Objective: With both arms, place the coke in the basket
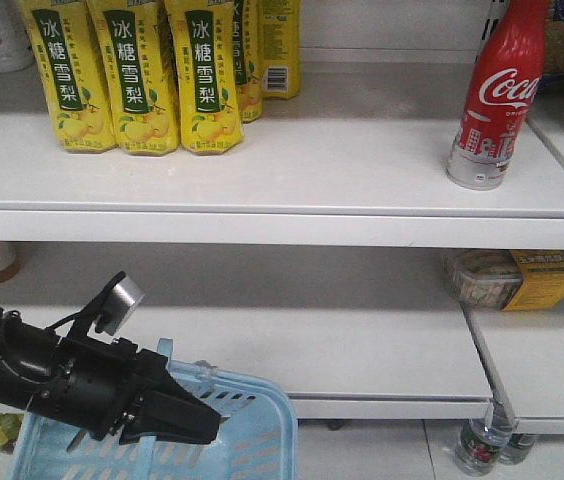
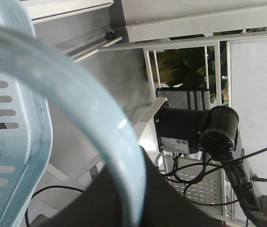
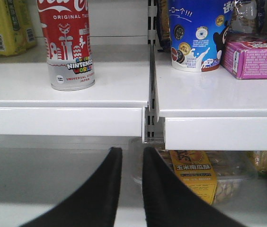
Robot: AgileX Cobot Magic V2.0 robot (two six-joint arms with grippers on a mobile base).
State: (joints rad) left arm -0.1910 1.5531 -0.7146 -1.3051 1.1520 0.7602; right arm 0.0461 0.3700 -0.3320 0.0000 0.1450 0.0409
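Nearest, in the right wrist view, the right claw [image 3: 129, 189] is seen with its two black fingers [image 3: 100, 198] a narrow gap apart. Nothing is held between them.

In the front view the left claw [image 1: 212, 425] is seen low down on its black arm [image 1: 22, 370], over the slotted blue basket [image 1: 267, 400]. In the left wrist view a pale blue handle [image 2: 76, 104] is seen very close and blurred, running down into the black of that claw. The claw seems to be closed on it, but the grip itself is hidden.

Farther off, the coke [image 1: 497, 95] is stood upright on the top white shelf [image 1: 262, 170], near the right end of its board and well apart from the basket. Nothing is placed in front of it. "Coca-Cola" is read in the front view. Only the right wrist view shows the small words: "ORIGINAL TASTE", "NINTENDO WORLD", "UNIVERSAL STUDIOS JAPAN".

To the left, yellow cartons [image 1: 132, 75] marked 冰糖雪梨 are lined up. On the next board a blue cup [image 3: 197, 33] and a pink box [image 3: 256, 56] are seen. One shelf down, a clear box [image 3: 195, 175] with a yellow label is laid.
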